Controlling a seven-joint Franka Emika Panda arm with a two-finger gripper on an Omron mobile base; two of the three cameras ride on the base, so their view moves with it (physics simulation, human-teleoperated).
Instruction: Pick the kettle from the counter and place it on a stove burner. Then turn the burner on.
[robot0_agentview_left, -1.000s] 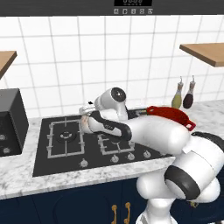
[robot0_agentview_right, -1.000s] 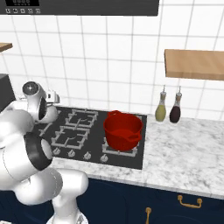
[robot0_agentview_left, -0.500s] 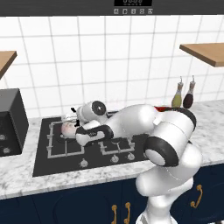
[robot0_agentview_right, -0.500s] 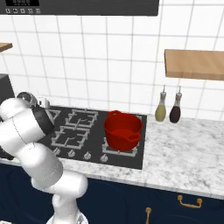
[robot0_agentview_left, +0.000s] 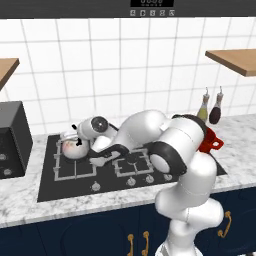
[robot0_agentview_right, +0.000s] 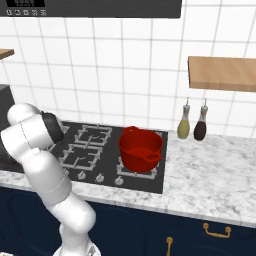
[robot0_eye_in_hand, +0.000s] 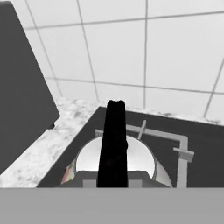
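A small squat whitish-silver kettle with reddish markings (robot0_agentview_left: 75, 148) sits on the wide square grey grate of the largest stove burner (robot0_agentview_left: 75, 162), at the hob's back left corner near the speckled marble bench (robot0_agentview_left: 20, 202). The white arm's tool (robot0_agentview_left: 75, 136) hovers at its black arched handle (robot0_eye_in_hand: 113, 142); whether it grips cannot be told. A careless withdrawal could snag the handle and tip the kettle off the grate.

light: bright, even, rendered | shadows: faint, soft | glare: none | hand view: slightly soft
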